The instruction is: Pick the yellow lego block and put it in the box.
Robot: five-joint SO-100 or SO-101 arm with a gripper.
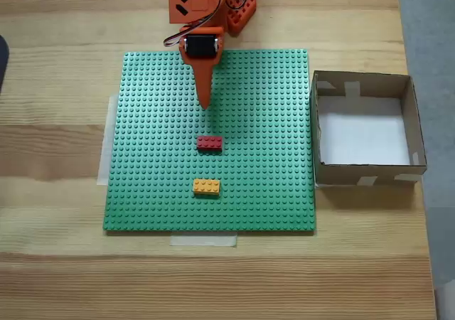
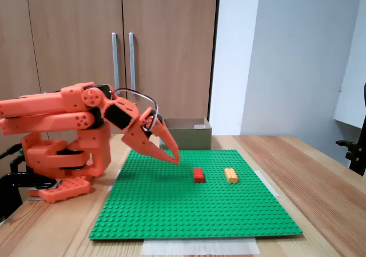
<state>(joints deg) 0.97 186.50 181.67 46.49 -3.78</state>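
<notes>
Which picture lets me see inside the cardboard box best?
The fixed view from above: it looks straight down into the box, showing its white bottom and all four walls. In the fixed view from the side, the box sits behind the green baseplate, showing its outer walls.

No readable text or labels anywhere.

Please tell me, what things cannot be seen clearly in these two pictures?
- Inside of the box: in the side fixed view, its front wall and the tool hide the floor.
- Arm base: cut off by the top edge in the fixed view from above.
- Studs of the yellow lego block: too small to count surely.
- Tool's jaw gap: cannot tell in the fixed view from above.
</notes>
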